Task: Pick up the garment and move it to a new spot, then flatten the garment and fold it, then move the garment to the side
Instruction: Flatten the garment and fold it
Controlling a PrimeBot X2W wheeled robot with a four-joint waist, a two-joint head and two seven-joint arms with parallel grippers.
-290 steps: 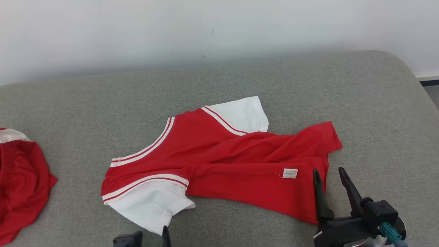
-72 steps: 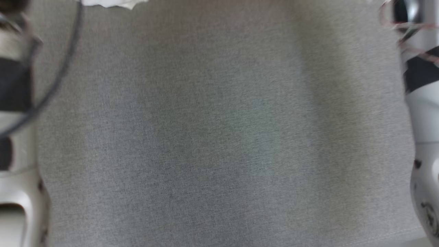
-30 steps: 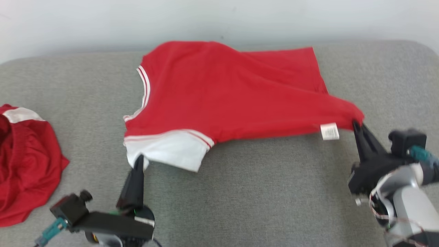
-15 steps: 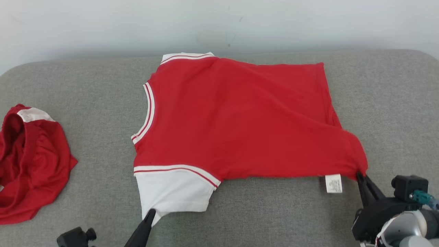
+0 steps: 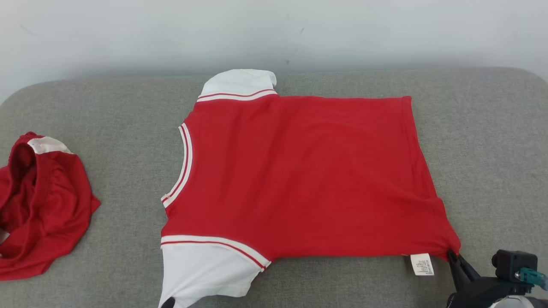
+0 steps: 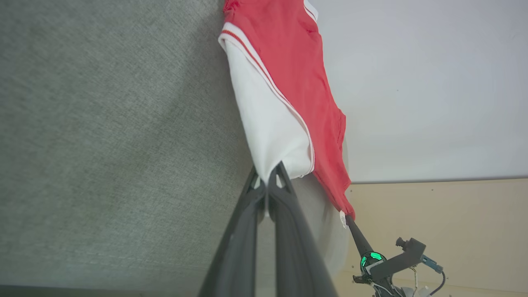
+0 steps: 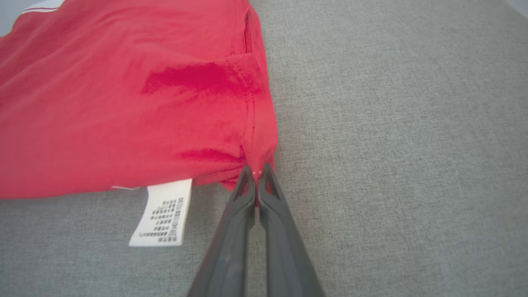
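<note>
The left tool [image 6: 269, 175] has its two dark fingers pressed together, pinching the cuff corner of the near white sleeve [image 5: 205, 269] of the red T-shirt [image 5: 299, 171]. In the head view, only its tip shows, at the bottom edge under that sleeve. The right tool [image 7: 256, 171] is likewise clamped tight, its fingertips gripping the near hem corner of the T-shirt, where the red cloth bunches into small folds. A white care label [image 7: 163, 214] hangs just beside those tips.

The T-shirt lies spread out in the middle of the grey fabric-covered table [image 5: 492, 149], neckline towards the robot's left and hem towards its right. Its far sleeve [image 5: 239, 83] points at the wall [image 5: 274, 34]. A crumpled red garment [image 5: 43, 205] sits well apart at the table's left edge.
</note>
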